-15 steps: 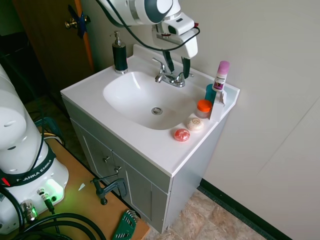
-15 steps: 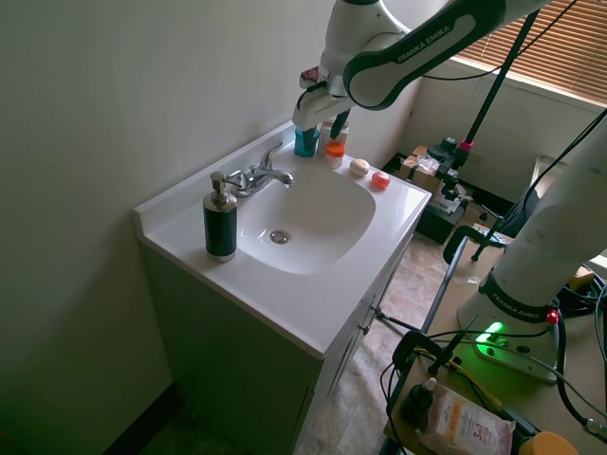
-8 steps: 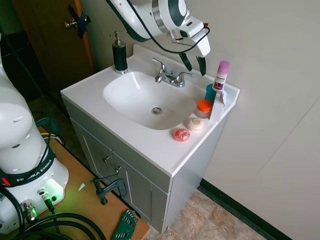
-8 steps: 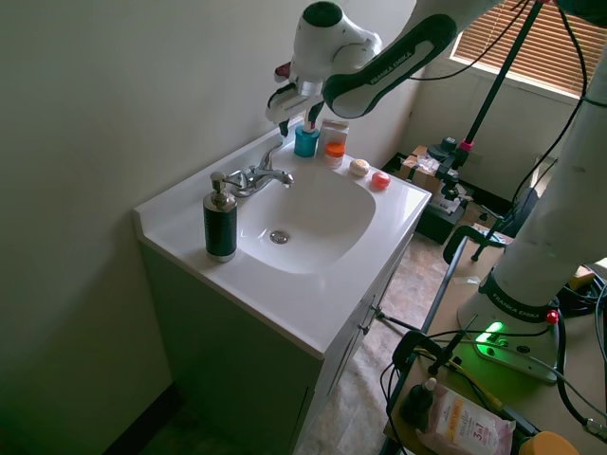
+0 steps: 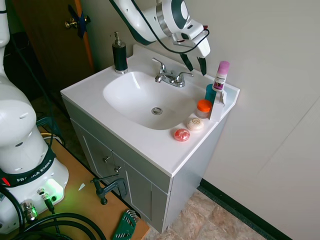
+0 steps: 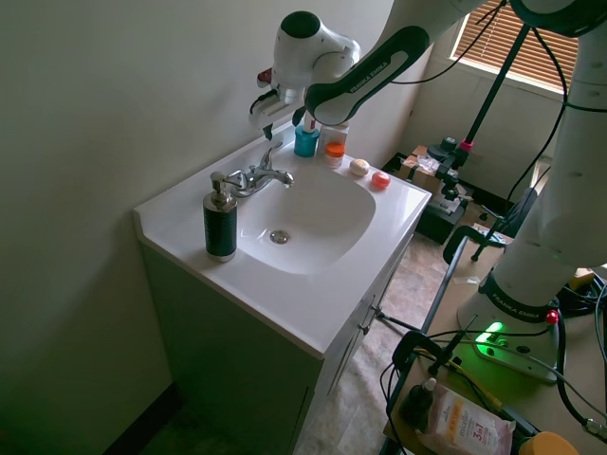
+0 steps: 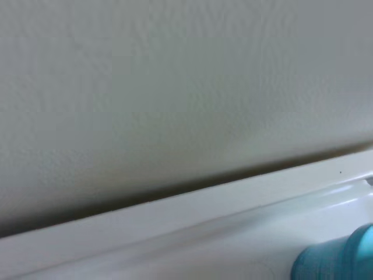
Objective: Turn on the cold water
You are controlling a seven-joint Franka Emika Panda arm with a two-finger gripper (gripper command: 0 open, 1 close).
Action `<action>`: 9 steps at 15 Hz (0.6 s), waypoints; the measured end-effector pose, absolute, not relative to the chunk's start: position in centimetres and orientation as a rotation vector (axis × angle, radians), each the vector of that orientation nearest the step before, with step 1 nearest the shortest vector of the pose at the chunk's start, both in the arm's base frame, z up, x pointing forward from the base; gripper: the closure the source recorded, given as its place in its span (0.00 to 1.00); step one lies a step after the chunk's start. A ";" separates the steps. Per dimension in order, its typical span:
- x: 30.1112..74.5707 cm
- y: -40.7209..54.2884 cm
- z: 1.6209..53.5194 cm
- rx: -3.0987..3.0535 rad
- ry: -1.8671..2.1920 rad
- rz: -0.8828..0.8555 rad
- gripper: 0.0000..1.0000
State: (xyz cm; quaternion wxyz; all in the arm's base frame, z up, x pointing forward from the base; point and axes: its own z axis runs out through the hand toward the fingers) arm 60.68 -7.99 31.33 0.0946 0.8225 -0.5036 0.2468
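**Lining up on the cold tap**

My gripper [image 5: 195, 62] hung with its two dark fingers apart and nothing between them, close to the wall and above the back ledge of the sink [image 5: 150, 145]. I judged the step in hand to be the approach, since I touched nothing.

Nearest to me, just below and slightly toward the basin, sat the cold water lever [image 5: 186, 75], the small chrome handle at the near end of the faucet [image 5: 171, 78]. No water was running from it. To work it well, I judged I should come down with the open fingers straddling the lever's tip, or set one finger behind it, then push it steadily in its turning direction rather than press down on it.

On my other side, close by, stood the teal cup [image 5: 210, 93] and the pink-capped bottle [image 5: 220, 76]; I judged a wide swing that way could knock them over.

Further off lay the centre spout [image 5: 160, 76] and the twin hot lever [image 5: 159, 62], which I had to leave alone. Furthest away stood the black soap dispenser [image 5: 119, 54].
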 end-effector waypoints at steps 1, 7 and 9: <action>60.5 -8.2 30.9 2.435 -1.495 0.721 0.00; 55.9 -7.5 29.6 2.482 -1.549 0.607 0.00; 53.3 -6.4 29.9 2.516 -1.550 0.557 0.00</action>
